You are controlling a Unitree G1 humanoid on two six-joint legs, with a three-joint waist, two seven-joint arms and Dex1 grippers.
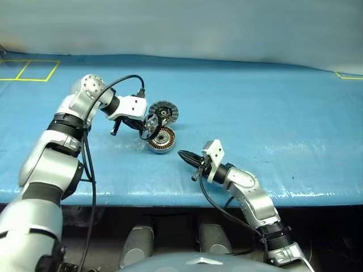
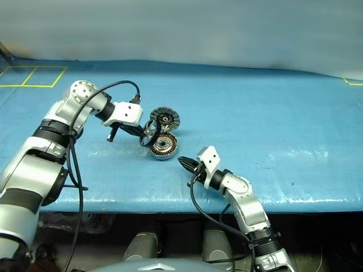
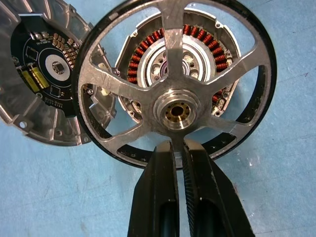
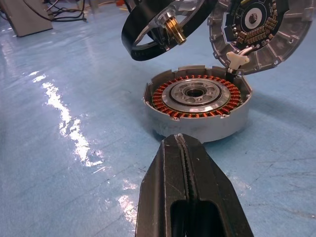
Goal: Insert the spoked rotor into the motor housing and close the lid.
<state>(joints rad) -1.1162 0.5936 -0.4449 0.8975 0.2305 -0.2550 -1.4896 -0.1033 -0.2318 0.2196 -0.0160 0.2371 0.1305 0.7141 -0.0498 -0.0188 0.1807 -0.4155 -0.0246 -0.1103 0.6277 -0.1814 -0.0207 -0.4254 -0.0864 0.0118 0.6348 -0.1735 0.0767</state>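
My left gripper is shut on the rim of the spoked rotor, a black ring with silvery spokes and a brass-centred hub. The rotor hangs tilted just above the motor housing, not seated in it. In the right wrist view the housing sits on the blue table with its copper windings showing. The lid stands open behind it, hinged at the housing's edge, its dark inner face visible. My right gripper is shut and empty, a short way right of the housing and pointing at it.
The blue table top stretches wide to the right and behind the housing. Yellow tape lines mark the far left corner. The table's front edge runs close beneath my right gripper.
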